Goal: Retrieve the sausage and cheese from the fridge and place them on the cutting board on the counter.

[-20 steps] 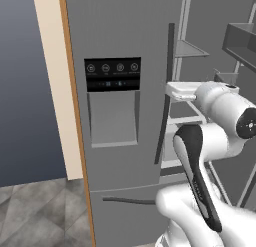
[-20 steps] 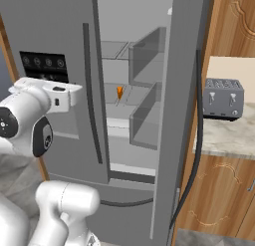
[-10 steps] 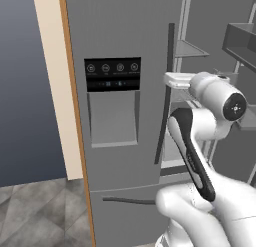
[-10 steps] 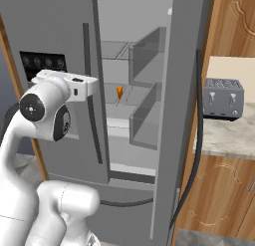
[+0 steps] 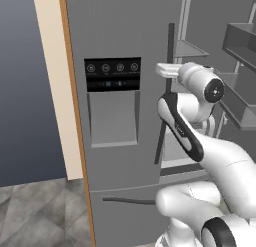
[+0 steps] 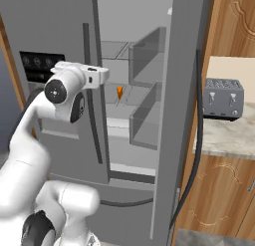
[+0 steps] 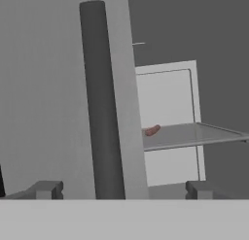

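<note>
The grey fridge point(image 5: 125, 36) has its left door shut and its right door swung open. The orange cheese point(image 6: 119, 92) wedge stands on a middle shelf inside. In the hand view the small reddish-brown sausage point(image 7: 152, 130) lies on a grey shelf, to the right of and beyond the left door's dark bar handle point(image 7: 102, 112). My gripper point(image 7: 124, 189) is open, with nothing in it, and the handle stands between its fingertips point(image 7: 46, 189). The white hand point(image 5: 169, 70) hovers by the handle's upper part, close to the opening point(image 6: 97, 75). The cutting board is out of view.
The open right door point(image 6: 184, 90) with its long dark handle point(image 6: 198, 140) juts out to the right of the opening. Door bins point(image 5: 240, 91) stick out at the right. A grey toaster point(image 6: 224, 98) sits on the marbled counter point(image 6: 224, 138) over brown cabinets.
The hand has risen and swung in toward the fridge, from beside the left door to its handle by the opening. The jaws stayed open.
</note>
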Controlling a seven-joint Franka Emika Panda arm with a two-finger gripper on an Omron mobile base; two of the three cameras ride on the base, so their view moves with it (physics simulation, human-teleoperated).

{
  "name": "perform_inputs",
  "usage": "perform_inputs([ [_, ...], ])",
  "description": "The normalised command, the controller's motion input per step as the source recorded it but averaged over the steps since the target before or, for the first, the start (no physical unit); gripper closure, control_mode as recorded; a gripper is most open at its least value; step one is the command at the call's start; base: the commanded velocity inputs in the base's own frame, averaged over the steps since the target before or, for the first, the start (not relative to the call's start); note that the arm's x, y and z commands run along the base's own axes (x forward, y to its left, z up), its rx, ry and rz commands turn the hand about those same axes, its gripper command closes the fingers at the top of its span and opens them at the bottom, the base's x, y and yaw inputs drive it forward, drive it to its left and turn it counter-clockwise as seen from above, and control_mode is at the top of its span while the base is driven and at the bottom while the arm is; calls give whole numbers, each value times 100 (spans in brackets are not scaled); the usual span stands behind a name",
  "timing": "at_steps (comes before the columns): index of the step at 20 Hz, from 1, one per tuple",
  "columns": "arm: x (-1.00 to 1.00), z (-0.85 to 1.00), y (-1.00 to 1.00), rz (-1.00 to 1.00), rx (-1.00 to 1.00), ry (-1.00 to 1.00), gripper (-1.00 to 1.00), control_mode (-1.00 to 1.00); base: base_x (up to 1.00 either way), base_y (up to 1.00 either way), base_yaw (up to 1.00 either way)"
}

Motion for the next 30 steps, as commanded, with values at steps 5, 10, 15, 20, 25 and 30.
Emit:
perform_inputs([
  [5,94,-4,0,0,0,0,-100,-100,0,0,0],
  [10,83,-9,0,0,1,1,-100,-100,0,0,0],
  [15,39,-4,0,0,0,2,100,-100,0,0,0],
  [20,-84,-1,14,0,0,-2,100,-100,0,0,0],
  [25,-98,-3,44,0,0,2,100,-100,0,0,0],
  [30,-100,-20,94,0,-1,4,100,-100,0,0,0],
])
